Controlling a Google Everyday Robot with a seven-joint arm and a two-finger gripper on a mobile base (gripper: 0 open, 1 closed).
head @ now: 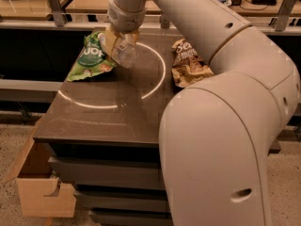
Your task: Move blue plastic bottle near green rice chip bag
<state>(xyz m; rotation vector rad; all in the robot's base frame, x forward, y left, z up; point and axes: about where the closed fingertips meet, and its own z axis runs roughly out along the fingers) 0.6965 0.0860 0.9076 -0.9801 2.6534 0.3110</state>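
Obstructions: the robot arm (221,126) fills the right foreground and covers the right side of the tabletop (108,121). It also cuts off the lower edge of a brown and cream bag (187,62). The end effector (118,44) covers the upper part of the blue plastic bottle (126,56); the cap and label cannot be made out.

End effector: at the rear left of the tabletop, pointing down, opening at the blue plastic bottle. The bottle is tilted, just beside the right edge of the green rice chip bag (90,58) and possibly overlapping it. Whether the bottle rests on the tabletop cannot be determined.

Surface: dark brown tabletop marked with a pale ring (157,79). The green bag lies across the ring's left side and the brown bag lies outside it to the right, well apart from the green bag.

Room: speckled floor (14,126), and a metal rail (28,26) with wooden surfaces behind it.

Containers: an open cardboard box (40,192) stands on the floor at lower left. Its interior is in shadow.
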